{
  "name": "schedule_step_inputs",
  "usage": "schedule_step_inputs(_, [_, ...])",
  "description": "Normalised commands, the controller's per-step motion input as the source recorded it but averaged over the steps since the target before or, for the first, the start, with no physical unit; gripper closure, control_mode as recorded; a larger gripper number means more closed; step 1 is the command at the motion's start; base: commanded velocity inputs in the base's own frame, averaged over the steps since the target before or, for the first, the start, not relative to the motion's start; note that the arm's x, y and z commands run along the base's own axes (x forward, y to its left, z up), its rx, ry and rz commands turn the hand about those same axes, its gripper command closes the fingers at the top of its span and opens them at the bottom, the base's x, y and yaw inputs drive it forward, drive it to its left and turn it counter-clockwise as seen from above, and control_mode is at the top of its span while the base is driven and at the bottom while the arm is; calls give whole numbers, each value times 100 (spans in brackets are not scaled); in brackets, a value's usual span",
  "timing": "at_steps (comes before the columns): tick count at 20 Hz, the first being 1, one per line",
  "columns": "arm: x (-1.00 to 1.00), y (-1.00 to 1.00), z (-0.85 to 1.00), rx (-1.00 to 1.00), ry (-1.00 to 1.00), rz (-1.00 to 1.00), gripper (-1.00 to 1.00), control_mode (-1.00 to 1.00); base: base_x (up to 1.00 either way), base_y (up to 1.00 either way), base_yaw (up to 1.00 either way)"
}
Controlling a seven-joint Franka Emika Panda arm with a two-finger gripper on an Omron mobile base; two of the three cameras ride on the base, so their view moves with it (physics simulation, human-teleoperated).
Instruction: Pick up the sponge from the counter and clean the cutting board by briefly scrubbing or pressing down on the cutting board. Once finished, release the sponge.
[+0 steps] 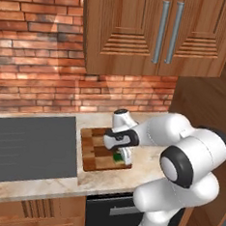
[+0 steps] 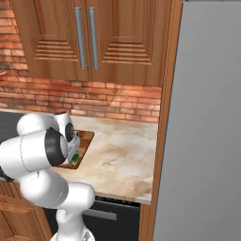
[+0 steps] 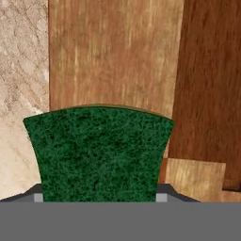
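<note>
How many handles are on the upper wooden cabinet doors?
2: two vertical grey metal bar handles side by side where the doors of the brown wooden cabinet meet, a left handle and a right handle. Others may lie outside the frame.

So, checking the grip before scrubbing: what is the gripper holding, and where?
The gripper holds the sponge by its two opposite sides, over the cutting board.

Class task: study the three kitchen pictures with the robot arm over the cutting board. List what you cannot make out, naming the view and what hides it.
- Gripper fingertips: in the hand view the sponge covers them.
- Whether the sponge touches the cutting board: in the left base view the hand covers the contact.
- Cutting board's left part: in the right base view the arm hides it.
- Cooktop: cut off by the left base view's left edge.
</note>
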Motion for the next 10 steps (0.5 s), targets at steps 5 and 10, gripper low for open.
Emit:
schedule_step_inputs(5, [35, 7, 0, 0, 0, 1, 100, -100, 0, 0, 0])
schedule_step_inputs(10, [46, 3, -1, 0, -3, 0, 100, -100, 0, 0, 0])
